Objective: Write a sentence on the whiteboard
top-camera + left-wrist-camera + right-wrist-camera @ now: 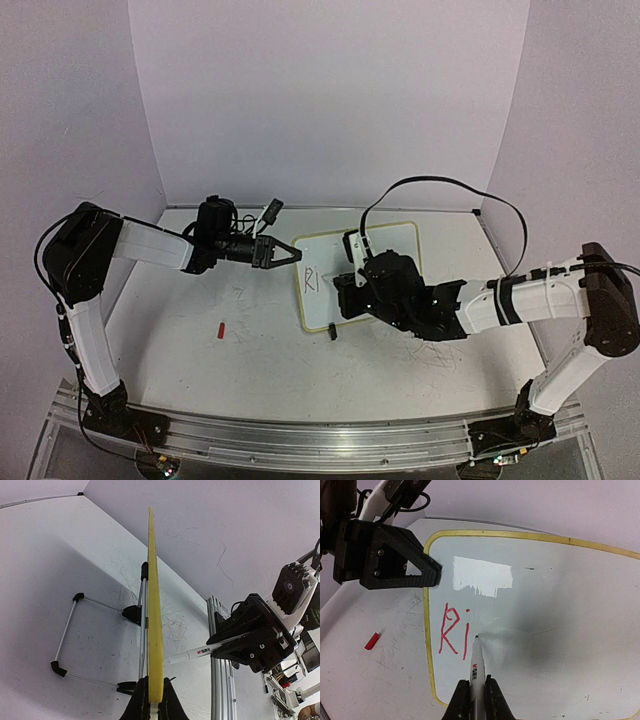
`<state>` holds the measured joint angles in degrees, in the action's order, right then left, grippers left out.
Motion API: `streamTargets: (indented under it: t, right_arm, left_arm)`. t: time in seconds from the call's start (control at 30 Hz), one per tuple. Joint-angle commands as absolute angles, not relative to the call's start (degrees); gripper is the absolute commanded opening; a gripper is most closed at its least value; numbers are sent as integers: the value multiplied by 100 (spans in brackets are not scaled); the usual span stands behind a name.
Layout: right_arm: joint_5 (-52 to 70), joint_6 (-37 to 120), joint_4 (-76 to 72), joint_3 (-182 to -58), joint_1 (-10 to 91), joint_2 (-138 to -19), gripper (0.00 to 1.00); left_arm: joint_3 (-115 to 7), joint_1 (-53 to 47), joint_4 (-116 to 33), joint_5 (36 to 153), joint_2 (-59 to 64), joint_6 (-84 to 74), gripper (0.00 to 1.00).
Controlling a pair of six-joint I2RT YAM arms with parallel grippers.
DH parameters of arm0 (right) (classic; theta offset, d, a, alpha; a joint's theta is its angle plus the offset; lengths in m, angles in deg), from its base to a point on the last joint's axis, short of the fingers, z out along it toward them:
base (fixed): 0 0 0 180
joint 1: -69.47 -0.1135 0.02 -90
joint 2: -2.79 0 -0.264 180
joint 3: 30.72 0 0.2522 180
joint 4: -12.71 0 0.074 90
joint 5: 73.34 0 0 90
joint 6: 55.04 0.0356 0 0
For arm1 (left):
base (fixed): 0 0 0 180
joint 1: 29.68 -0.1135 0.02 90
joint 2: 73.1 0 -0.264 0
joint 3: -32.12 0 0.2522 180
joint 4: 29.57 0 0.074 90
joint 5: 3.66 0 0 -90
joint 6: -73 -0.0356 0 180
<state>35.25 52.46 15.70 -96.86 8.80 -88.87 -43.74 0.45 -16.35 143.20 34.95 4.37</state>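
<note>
The whiteboard (390,240) stands tilted at mid-table, its glossy face (545,605) ringed by a pale yellow rim. My left gripper (290,252) is shut on the board's left edge; in the left wrist view the yellow edge (154,605) runs up from between its jaws (155,690). My right gripper (476,687) is shut on a white marker (476,660), whose tip touches the board just right of the sentence's red letters "Ri" (452,632). From above, the right gripper (345,285) covers the board's lower middle.
A red marker cap (220,329) lies on the scribbled white tabletop left of the board. The board's wire stand (70,630) with black feet rests behind it. An aluminium rail (220,680) lines the near table edge. White walls close the back and sides.
</note>
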Motion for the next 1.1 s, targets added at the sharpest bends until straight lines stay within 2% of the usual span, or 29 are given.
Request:
streamTargets:
  t: [0.0, 1.07]
  right_arm:
    - [3700, 5244, 1750, -9853, 924, -8925, 0]
    - [3490, 5263, 1581, -9835, 904, -9176, 0]
  left_arm:
    - [-4343, 108, -1635, 14532, 3268, 594, 0]
    - [-4359, 108, -1639, 14550, 3278, 594, 0]
